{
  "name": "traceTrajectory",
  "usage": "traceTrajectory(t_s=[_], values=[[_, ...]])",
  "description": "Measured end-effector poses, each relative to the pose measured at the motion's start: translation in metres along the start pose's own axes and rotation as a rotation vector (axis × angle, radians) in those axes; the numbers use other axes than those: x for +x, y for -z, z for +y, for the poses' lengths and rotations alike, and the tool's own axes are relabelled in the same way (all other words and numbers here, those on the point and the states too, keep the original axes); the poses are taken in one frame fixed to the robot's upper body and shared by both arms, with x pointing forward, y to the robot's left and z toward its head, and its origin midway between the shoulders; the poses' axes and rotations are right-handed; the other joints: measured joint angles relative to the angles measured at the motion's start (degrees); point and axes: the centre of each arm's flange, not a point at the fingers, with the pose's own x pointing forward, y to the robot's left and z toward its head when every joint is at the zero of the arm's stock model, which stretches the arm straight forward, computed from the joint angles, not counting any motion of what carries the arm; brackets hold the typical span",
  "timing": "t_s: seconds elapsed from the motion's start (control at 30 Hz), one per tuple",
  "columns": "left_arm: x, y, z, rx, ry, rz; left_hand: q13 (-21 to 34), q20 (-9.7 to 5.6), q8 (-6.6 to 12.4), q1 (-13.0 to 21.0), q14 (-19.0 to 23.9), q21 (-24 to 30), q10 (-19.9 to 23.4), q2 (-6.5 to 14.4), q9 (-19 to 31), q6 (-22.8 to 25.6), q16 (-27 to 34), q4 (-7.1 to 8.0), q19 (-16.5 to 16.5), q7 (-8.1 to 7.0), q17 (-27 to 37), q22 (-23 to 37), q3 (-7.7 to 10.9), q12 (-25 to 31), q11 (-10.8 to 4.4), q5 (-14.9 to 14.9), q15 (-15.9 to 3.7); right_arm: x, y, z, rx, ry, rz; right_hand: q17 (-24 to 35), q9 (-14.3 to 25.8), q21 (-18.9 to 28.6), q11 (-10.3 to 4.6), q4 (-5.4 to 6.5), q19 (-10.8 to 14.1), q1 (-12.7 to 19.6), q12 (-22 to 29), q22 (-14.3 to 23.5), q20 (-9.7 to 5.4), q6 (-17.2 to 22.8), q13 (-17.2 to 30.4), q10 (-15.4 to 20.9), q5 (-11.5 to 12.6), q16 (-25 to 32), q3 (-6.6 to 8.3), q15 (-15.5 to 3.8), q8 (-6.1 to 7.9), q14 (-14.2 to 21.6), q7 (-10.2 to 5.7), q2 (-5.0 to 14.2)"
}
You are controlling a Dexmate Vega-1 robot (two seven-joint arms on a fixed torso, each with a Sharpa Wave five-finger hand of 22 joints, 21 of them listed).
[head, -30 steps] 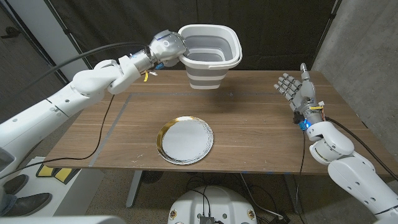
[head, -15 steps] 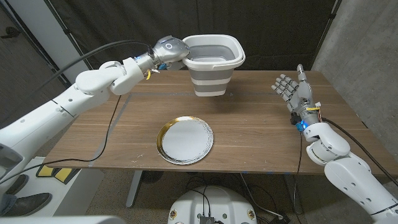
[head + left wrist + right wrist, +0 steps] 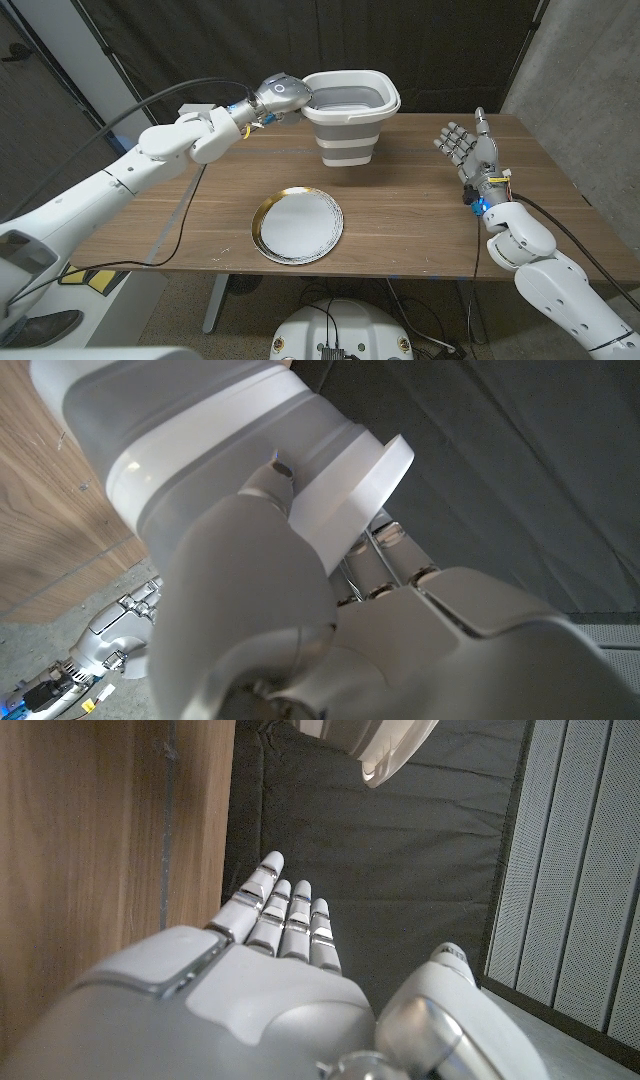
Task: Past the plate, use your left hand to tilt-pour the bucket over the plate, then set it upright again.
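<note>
Left hand (image 3: 281, 94) gripping the rim of the bucket (image 3: 349, 122) at its left side, past the plate (image 3: 297, 225). Bucket white with grey bands, upright or very nearly so, open mouth facing up, long axis vertical, base at or just above the far part of the wooden table (image 3: 400, 210); cannot tell whether the base touches the wood. Seen from the left wrist, hand (image 3: 250, 610) wrapped against the banded bucket wall (image 3: 200, 450), a finger hooked under the flared white rim. Left arm reaching in from the near left corner, stretched diagonally across the table toward the far middle, a black cable trailing along it.

Plate round, silver with a gold edge, lying flat near the table's front edge, well apart from the bucket and in front of it.

Right hand (image 3: 468, 148) raised at the right side of the table, holding nothing, fingers apart and pointing forward, palm turned toward the bucket. From the right wrist, fingers (image 3: 290, 915) extended side by side beside the table edge, thumb set apart.
</note>
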Motion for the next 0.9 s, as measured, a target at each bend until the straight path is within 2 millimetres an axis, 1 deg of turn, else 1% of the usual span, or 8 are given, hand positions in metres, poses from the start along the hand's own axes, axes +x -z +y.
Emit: traceTrajectory(t_s=[0.1, 0.17, 0.43, 0.67, 0.73, 0.9], values=[[0.002, -0.002, -0.007, -0.018, 0.002, -0.002, 0.0, -0.03, 0.0, -0.3, 0.0, 0.0, 0.0, 0.1, -0.2, 0.0, 0.0, -0.17, 0.0, 0.0, 0.0, 0.0, 0.17, 0.0, 0.0, 0.0, 0.0, -0.002, 0.002, 0.001, 0.001, 0.002, -0.005, 0.0, 0.0, 0.0, 0.0, 0.0, 0.0, 0.0, 0.0, 0.0, 0.0, 0.0, 0.0, 0.0, 0.0, 0.0, 0.0, 0.0, 0.0, 0.0, 0.0, 0.0], [0.003, -0.004, -0.012, -0.031, 0.001, -0.003, 0.0, -0.31, 0.0, -0.5, 0.0, 0.0, 0.0, 0.0, -0.3, 0.0, 0.0, -0.17, 0.3, 0.0, 0.0, 0.0, 0.17, 0.0, 0.0, 0.0, 0.0, -0.003, 0.003, 0.001, -0.002, 0.004, -0.009, 0.0, 0.0, 0.0, 0.0, 0.0, 0.0, 0.0, 0.0, 0.0, 0.0, 0.0, 0.0, 0.0, 0.0, 0.0, 0.0, 0.0, 0.0, 0.0, 0.0, 0.0], [0.004, -0.011, -0.027, -0.049, 0.013, -0.004, 0.0, -0.1, -0.01, -0.5, 0.1, 0.0, 0.0, 0.0, -0.3, 0.0, 0.0, -0.17, 0.5, 0.0, -0.3, 0.0, 0.17, 0.0, 0.0, 0.0, 0.11, -0.005, 0.009, 0.001, -0.02, 0.01, -0.016, 0.0, 0.0, 0.0, 0.0, 0.0, 0.0, 0.0, 0.0, 0.0, 0.0, 0.3, 0.0, 0.0, 0.0, 0.0, 0.0, 0.0, 0.0, 0.0, -0.31, 0.0], [0.004, -0.014, -0.04, -0.051, 0.039, 0.007, 0.0, -0.1, -0.01, -0.5, 0.1, 0.0, 0.0, 0.0, -0.5, 0.0, 0.0, -0.18, 0.5, -0.01, -0.3, 0.0, 0.18, 0.0, 0.0, 0.0, 0.11, -0.002, 0.016, 0.001, -0.027, 0.009, -0.015, 0.0, 0.0, 0.0, 0.0, -0.16, 0.0, 0.0, 0.0, 0.0, 0.0, 0.3, 0.0, 0.0, 0.0, 0.0, -0.16, 0.0, 0.0, 0.0, -0.31, 0.0], [0.004, -0.016, -0.046, -0.053, 0.05, 0.006, 0.0, -0.1, -0.18, -0.5, 0.1, 0.0, 0.0, 0.0, -0.5, 0.0, 0.0, -0.4, 0.5, -0.01, -0.3, 0.0, 0.4, 0.0, 0.0, -0.2, 0.11, -0.001, 0.018, 0.002, -0.028, 0.005, -0.017, 0.0, 0.0, 0.0, 0.0, -0.16, 0.0, 0.0, 0.0, 0.0, 0.0, 0.3, 0.0, 0.0, 0.0, 0.0, -0.16, 0.0, 0.0, 0.0, -0.31, 0.0], [0.004, -0.022, -0.057, -0.042, 0.057, 0.001, 0.0, -0.1, -0.36, -0.4, 0.1, 0.0, 0.0, 0.0, -0.5, 0.0, 0.0, -0.4, 0.5, -0.01, -0.3, 0.0, 0.4, 0.0, 0.0, -0.2, 0.11, 0.001, 0.023, 0.001, -0.026, 0.002, -0.016, 0.0, 0.0, 0.0, 0.0, -0.16, 0.0, 0.0, 0.0, 0.0, 0.0, 0.3, 0.0, 0.0, 0.0, 0.0, -0.16, 0.0, 0.0, 0.0, -0.31, 0.0]])
